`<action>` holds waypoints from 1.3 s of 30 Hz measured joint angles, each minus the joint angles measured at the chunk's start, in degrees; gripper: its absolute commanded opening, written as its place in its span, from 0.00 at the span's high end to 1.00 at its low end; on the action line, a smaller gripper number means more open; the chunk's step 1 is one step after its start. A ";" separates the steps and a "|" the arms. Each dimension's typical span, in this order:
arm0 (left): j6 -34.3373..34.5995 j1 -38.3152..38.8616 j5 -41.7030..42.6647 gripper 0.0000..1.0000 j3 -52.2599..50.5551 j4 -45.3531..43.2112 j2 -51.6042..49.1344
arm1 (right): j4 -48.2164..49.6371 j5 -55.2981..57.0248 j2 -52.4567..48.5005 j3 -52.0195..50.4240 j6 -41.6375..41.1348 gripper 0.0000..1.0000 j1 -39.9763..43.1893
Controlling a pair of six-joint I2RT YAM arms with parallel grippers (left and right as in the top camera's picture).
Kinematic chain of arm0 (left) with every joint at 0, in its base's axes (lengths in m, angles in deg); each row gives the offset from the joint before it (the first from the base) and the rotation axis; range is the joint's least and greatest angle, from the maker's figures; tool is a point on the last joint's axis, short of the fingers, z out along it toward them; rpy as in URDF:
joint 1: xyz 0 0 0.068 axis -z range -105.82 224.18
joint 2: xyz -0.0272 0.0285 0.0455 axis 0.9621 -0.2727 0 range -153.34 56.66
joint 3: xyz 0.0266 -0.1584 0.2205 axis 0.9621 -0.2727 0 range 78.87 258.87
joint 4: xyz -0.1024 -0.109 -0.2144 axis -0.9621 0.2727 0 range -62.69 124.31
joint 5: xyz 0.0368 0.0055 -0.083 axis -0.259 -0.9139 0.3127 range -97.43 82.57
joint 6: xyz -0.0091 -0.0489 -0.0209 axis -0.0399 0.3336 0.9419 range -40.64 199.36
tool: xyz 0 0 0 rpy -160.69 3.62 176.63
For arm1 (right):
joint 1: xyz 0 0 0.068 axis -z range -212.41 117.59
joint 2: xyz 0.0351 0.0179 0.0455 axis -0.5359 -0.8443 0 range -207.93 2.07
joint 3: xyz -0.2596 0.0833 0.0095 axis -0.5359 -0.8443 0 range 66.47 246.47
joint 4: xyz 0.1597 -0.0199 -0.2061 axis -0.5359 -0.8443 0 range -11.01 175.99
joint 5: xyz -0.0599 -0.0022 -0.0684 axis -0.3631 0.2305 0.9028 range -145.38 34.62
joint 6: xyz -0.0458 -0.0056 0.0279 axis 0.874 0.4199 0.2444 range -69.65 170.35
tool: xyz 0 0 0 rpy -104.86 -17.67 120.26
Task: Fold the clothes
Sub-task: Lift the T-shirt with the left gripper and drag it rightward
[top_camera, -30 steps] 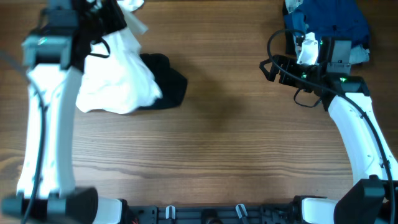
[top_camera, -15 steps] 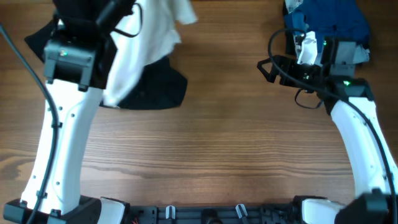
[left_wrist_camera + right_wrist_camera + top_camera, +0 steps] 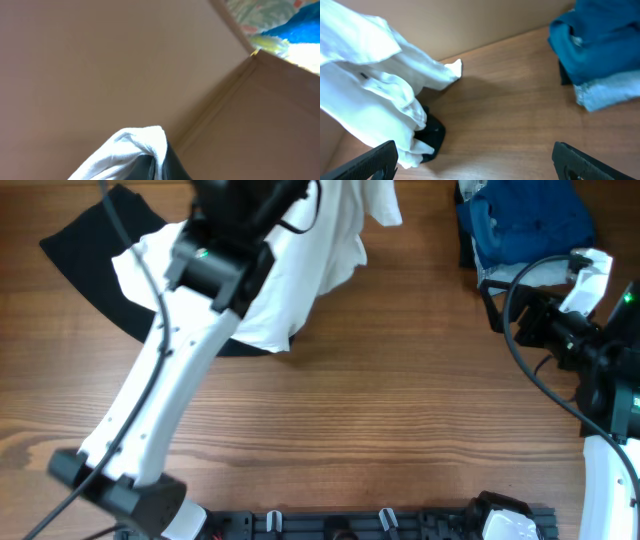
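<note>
Wrinkled white T-shirt [image 3: 320, 260] hangs bunched — seemingly clamped in left end effector [image 3: 157, 161]; right end effector [image 3: 479, 164] spread wide.

T-shirt [image 3: 310, 270]: white, pale grey shading in the folds.
Cloth [image 3: 85, 240]: plain black.
Table [image 3: 400, 410]: mid-brown wood w/ darker grain streaks.
Garments, 2: dk blue one [image 3: 535, 215], reads teal-ish in R wrist cam; pale blue one [image 3: 605, 95], slightly mottled.
L arm [image 3: 150, 410]: white shell, black joints.
R arm [image 3: 610, 480]: same white/black, black cables.
R fingers [image 3: 370, 160]: black.
Wall [image 3: 100, 65]: flat tan cardboard.
Fabric [image 3: 250, 10], L wrist cam: green/pink floral print on pale ground, w/ bright blue & yellow patches beside it.
</note>
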 measured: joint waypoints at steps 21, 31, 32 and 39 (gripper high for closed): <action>0.22 11.82 -1.16 0.00 0.00 -8.11 -18.38 | -2.01 2.40 0.00 0.00 0.39 0.00 8.41; -1.14 1.90 -0.94 0.00 0.00 13.57 -13.77 | -2.10 2.60 -0.02 0.00 0.39 0.00 8.41; -1.55 0.33 -0.35 0.00 0.00 14.47 -12.74 | -2.08 2.60 -0.02 0.00 0.39 0.01 8.41; -4.66 -3.87 4.39 0.00 0.33 20.13 -6.71 | -2.29 2.60 -0.26 0.00 0.39 0.00 8.41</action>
